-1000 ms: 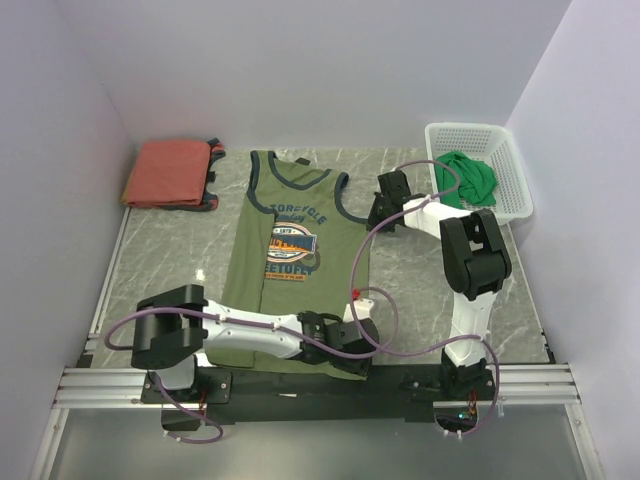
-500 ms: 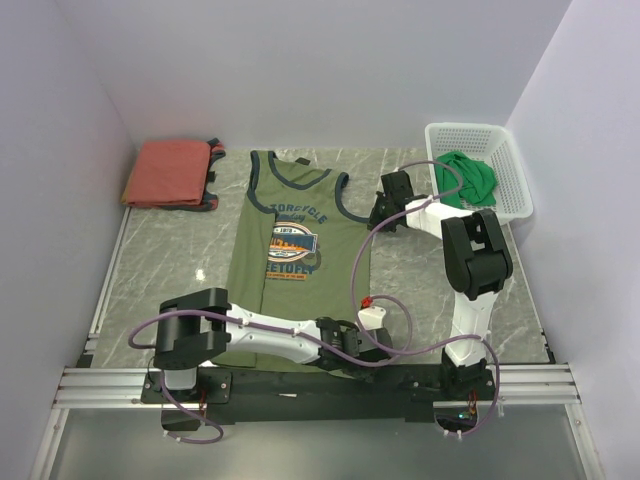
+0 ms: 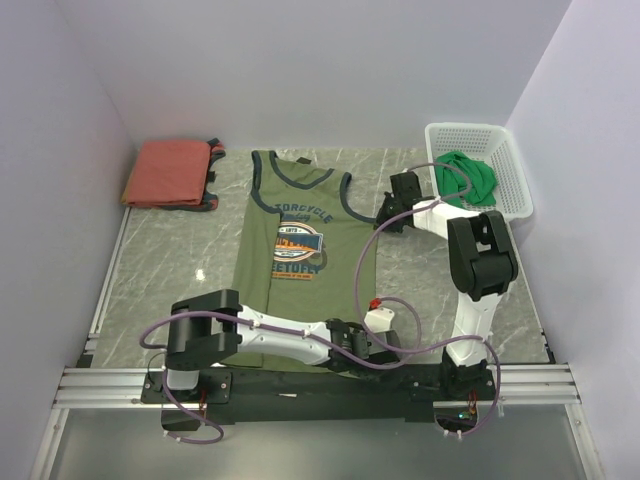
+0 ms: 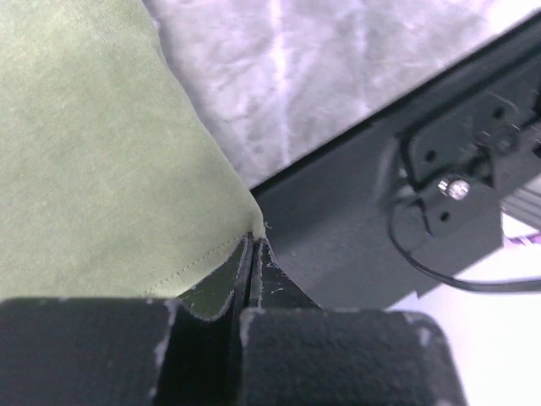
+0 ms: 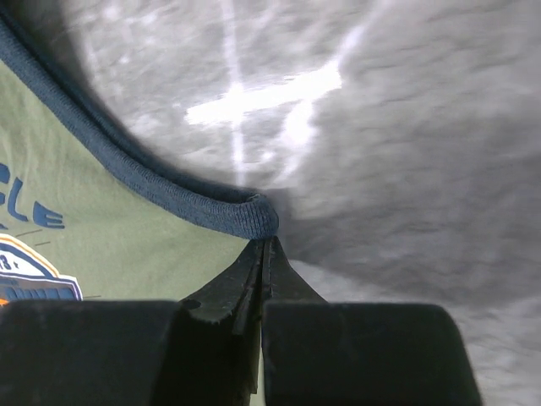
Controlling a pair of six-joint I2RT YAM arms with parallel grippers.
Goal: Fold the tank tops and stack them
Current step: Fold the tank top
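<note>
While looking down from top view, seeing olive tank top point(image 3: 300, 260) lying on marble table point(image 3: 170, 270) at frame centre, left side already folded in over front: neck toward top edge, hem toward bottom edge, chest graphic face up. Gripped at two spots along right-hand side of cloth.

Lower one: left gripper point(image 3: 368, 345), bottom of frame just right of centre, reaching in from bottom left along hem. In left wrist view, fingertips point(image 4: 224, 288) pressed together at bottom centre, pinching hem corner of olive cloth. Hem stitching visible just left of pinch. Cloth filling left half of that frame, grey marble at top, black rail point(image 4: 355, 211) running across lower right. Pinched corner sitting right at table edge beside rail.

Upper one: right gripper point(image 3: 385, 215), right of centre, at armhole edge. In right wrist view, fingertips point(image 5: 224, 300) clamped tight at bottom centre, nipping olive fabric directly under navy trim point(image 5: 127, 165). Trim curving away to upper left, bare marble over rest of that frame.

Elsewhere in top view: rust-red top point(image 3: 170, 172) folded flat at upper left, well apart from olive one. Bright green top point(image 3: 468, 178) bunched inside white mesh basket point(image 3: 460, 128) at upper right.
</note>
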